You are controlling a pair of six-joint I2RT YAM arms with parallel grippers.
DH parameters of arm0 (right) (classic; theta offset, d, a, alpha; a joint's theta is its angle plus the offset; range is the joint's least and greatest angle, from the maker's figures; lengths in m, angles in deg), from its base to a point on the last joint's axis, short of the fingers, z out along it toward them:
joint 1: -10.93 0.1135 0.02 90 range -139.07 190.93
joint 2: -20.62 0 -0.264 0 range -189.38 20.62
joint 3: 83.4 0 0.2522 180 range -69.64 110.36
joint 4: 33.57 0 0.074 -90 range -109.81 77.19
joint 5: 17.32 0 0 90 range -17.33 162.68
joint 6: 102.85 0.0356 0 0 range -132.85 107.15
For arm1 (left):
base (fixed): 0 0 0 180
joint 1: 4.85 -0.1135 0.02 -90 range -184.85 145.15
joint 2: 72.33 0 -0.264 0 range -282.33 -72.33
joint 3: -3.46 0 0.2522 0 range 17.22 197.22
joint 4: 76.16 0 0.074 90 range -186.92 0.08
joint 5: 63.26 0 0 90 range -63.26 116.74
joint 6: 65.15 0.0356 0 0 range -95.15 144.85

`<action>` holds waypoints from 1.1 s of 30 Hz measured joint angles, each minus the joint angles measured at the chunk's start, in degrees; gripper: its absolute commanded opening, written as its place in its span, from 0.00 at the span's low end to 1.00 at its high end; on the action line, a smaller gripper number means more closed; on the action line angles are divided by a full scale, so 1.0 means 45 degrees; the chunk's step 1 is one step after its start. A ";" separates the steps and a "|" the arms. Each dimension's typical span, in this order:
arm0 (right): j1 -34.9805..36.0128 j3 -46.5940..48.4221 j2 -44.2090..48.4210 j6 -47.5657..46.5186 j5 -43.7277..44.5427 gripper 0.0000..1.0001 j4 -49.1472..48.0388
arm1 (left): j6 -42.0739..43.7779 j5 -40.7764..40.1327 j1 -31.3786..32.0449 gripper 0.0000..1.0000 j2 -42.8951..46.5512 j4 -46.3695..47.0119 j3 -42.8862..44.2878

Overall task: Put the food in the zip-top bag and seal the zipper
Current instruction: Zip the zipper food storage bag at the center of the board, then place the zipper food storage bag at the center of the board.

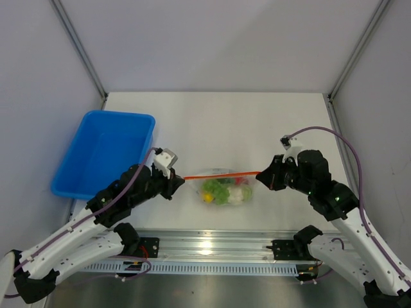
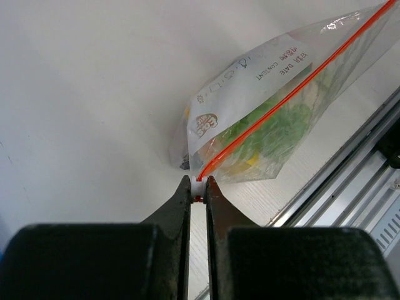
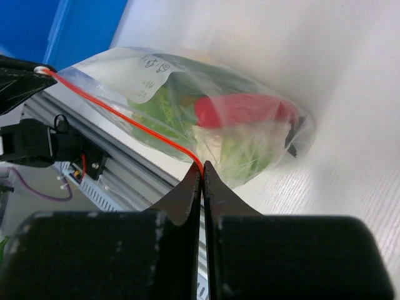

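The clear zip-top bag (image 1: pixel 225 190) hangs stretched between my two grippers, just above the table. The food (image 1: pixel 218 191) is inside it: green pieces (image 2: pixel 278 128), a red chili (image 3: pixel 244 109) and a white-green leafy vegetable (image 3: pixel 247 150). The orange-red zipper (image 1: pixel 221 174) runs taut along the bag's top edge. My left gripper (image 1: pixel 182 178) is shut on the white slider (image 2: pixel 198 185) at the zipper's left end. My right gripper (image 1: pixel 259 174) is shut on the zipper's right end (image 3: pixel 195 159). The bag's label (image 2: pixel 250 78) faces the left wrist camera.
A blue plastic tray (image 1: pixel 103 154) stands at the table's left side and holds nothing I can see. The aluminium rail (image 1: pixel 205 244) with the arm bases runs along the near edge, close below the bag. Grey walls enclose the table on three sides.
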 measured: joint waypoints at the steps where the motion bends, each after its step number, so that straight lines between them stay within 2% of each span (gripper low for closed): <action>1: 0.0000 0.0000 0.0044 0.0024 -0.0146 0.00 0.0000 | -0.0039 -0.0010 0.0000 0.10 0.0155 -0.0015 -0.0078; 2: 0.0000 -0.0015 0.0107 0.0039 -0.0311 0.00 0.0000 | -0.0073 -0.0029 0.0000 0.32 0.0330 -0.0034 -0.0151; 4: -0.0005 -0.0097 0.0321 0.0039 -0.0559 0.00 0.0029 | -0.0160 -0.0194 -0.0029 0.46 0.0588 -0.0160 -0.0204; 5: -0.0029 -0.0160 0.0495 0.0029 -0.0680 0.00 0.0068 | -0.0170 -0.0345 -0.0087 0.62 0.0709 -0.0257 -0.0223; 7: -0.0053 -0.0170 0.0763 0.0015 -0.0947 0.00 0.0199 | -0.0121 -0.0597 -0.0194 0.81 0.0869 -0.0423 -0.0233; 8: -0.0053 -0.0170 0.0869 -0.0024 -0.1214 0.00 0.0199 | -0.0160 -0.0680 -0.0214 0.99 0.0908 -0.0466 -0.0233; 14: -0.0053 0.0335 0.0612 -0.0151 -0.2900 0.00 0.0384 | -0.0287 -0.1331 -0.0238 0.99 0.1588 -0.0665 -0.0233; 23: -0.0170 0.2521 -0.3910 0.0413 -0.3298 0.00 -0.0010 | -0.0291 -0.2079 -0.0238 0.99 0.2798 -0.0675 -0.0107; 28: -0.1413 0.2803 -0.5969 0.0763 -0.3181 0.00 -0.0641 | -0.0296 -0.1885 -0.0238 1.00 0.2968 -0.0767 -0.0024; 33: -0.2793 0.3832 -0.8228 0.0792 -0.2244 0.00 -0.0937 | -0.0413 -0.1243 -0.0238 1.00 0.3045 -0.0869 -0.0024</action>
